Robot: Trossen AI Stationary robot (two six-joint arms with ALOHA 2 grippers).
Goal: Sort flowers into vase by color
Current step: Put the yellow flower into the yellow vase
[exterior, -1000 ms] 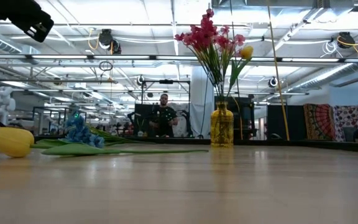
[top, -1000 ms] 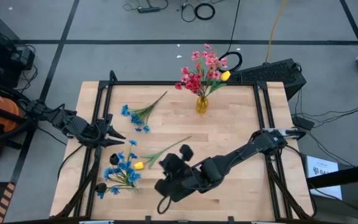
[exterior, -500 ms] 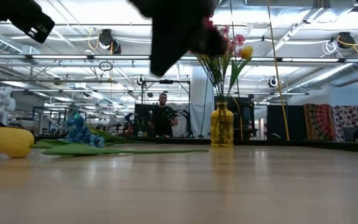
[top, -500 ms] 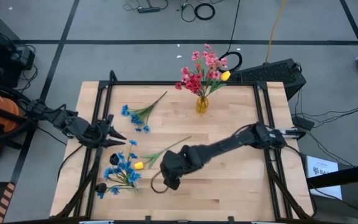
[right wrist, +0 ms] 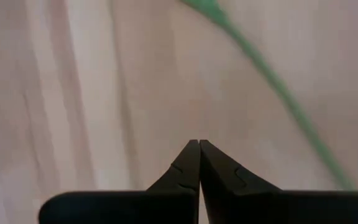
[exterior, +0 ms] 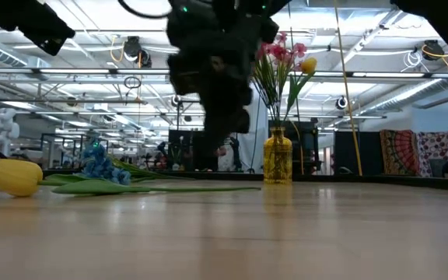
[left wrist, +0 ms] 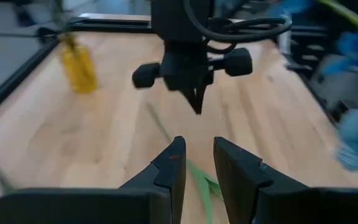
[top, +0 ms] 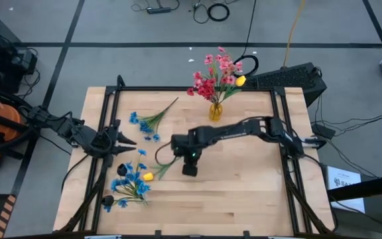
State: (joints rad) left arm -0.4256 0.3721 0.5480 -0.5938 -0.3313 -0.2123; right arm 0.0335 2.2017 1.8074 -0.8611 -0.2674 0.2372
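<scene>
A yellow-budded flower lies flat on the table, bud (top: 148,176) (exterior: 12,176) toward the left, its green stem (top: 166,165) (right wrist: 272,81) running under my right gripper. My right gripper (top: 191,157) (left wrist: 196,104) (right wrist: 199,144) is shut and points straight down, hovering just above the wood beside that stem. My left gripper (top: 126,141) (left wrist: 199,163) waits at the table's left edge, open by a narrow gap. A yellow glass vase (top: 215,110) (exterior: 278,158) (left wrist: 79,65) holds pink and red blooms and a yellow bud (top: 241,81). Blue sprigs (top: 144,123) lie on the table.
A bunch of blue flowers (top: 130,182) (exterior: 99,163) with dark heads (top: 121,170) lies by the near-left corner. A black frame (top: 178,88) rims the table. Bare wood (top: 244,192) spreads across the right and near parts.
My right gripper has swung from near the table's near edge toward the far edge, ending over the yellow flower's stem. It has tipped to point straight down and come lower, entering the low view from above. The flowers have stayed in place.
</scene>
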